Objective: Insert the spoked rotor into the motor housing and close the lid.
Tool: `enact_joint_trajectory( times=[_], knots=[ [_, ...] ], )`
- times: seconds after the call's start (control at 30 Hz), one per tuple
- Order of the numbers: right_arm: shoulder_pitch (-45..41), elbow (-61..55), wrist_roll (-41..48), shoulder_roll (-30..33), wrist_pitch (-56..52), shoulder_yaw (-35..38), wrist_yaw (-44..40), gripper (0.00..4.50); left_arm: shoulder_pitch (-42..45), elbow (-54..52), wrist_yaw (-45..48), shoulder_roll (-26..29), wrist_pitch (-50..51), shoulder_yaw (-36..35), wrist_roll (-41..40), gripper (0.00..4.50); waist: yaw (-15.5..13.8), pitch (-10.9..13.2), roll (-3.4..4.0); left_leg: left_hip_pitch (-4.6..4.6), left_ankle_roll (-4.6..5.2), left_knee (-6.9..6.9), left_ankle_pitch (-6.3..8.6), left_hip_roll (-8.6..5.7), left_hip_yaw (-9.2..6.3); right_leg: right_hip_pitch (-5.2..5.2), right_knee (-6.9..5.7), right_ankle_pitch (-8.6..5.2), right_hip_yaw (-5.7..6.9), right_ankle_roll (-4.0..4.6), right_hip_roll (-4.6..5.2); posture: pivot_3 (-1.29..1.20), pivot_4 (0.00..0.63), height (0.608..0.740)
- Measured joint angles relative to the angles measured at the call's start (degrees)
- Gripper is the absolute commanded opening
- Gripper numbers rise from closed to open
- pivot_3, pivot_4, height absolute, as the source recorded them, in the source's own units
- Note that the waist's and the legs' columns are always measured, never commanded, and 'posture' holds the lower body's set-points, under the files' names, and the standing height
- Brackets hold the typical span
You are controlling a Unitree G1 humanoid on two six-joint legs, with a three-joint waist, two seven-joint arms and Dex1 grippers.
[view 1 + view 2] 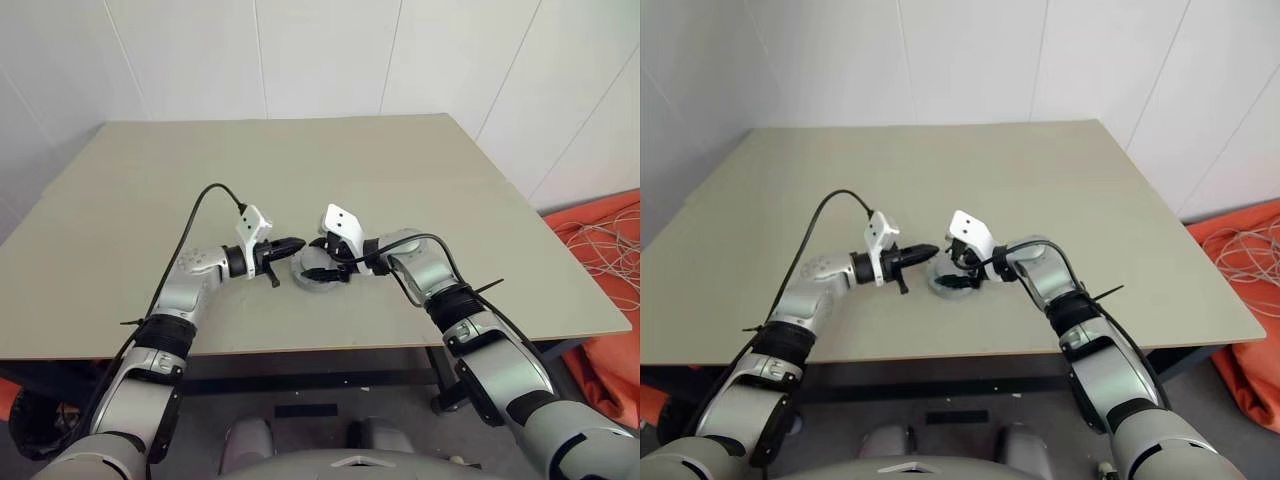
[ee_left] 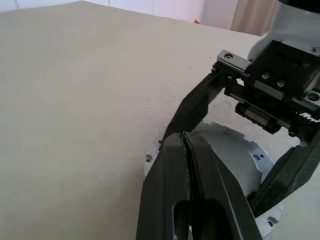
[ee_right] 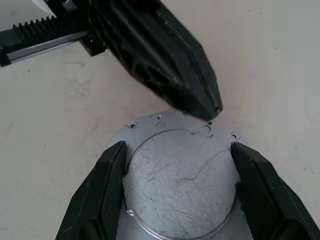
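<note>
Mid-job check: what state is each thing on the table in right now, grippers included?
Lid: lying flat on the motor housing, scratched grey top face up, between the right gripper's fingers.
Right gripper: jaws spread wide, one finger at each side of the lid.
Left gripper: jaws shut and empty, tip at the lid's rim.
Table: bare around the lid.

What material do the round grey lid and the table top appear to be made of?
The lid looks like bare metal with a dull brushed finish: its flat grey face carries many fine scratches, and its thin rim has small notches and holes. The table top looks like a painted or laminated board, matte beige and smooth; which of the two cannot be told.
</note>
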State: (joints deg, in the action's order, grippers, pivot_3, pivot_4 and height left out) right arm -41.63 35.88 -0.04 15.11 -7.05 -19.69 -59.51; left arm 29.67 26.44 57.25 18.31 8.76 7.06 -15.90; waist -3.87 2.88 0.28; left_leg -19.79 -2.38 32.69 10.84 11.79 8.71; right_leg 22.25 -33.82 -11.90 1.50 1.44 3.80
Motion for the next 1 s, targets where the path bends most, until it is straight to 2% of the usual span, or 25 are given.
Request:
enact_joint_trajectory(
  times=[0.43,1.0],
  knots=[
    [0.8,-1.6,0.0,0.0,-1.1,0.0,0.1,3.22,0.7,0.0,6.2,1.5,2.6,3.1,2.5,0.07,0.0,0.0,0.01,0.04,-0.01,-0.19,-0.01,0.00,0.00,0.04,0.01,0.00,-0.01,0.00,0.00,0.00,0.000,0.740],
    [2.1,-5.8,0.0,0.4,-4.4,0.0,0.3,3.22,1.0,-0.5,5.1,1.2,2.5,3.4,3.7,0.07,-0.1,0.0,0.01,0.13,-0.04,-0.37,-0.02,-0.01,0.01,0.01,0.03,0.00,-0.02,0.00,0.01,0.00,0.000,0.740]
  ],
)
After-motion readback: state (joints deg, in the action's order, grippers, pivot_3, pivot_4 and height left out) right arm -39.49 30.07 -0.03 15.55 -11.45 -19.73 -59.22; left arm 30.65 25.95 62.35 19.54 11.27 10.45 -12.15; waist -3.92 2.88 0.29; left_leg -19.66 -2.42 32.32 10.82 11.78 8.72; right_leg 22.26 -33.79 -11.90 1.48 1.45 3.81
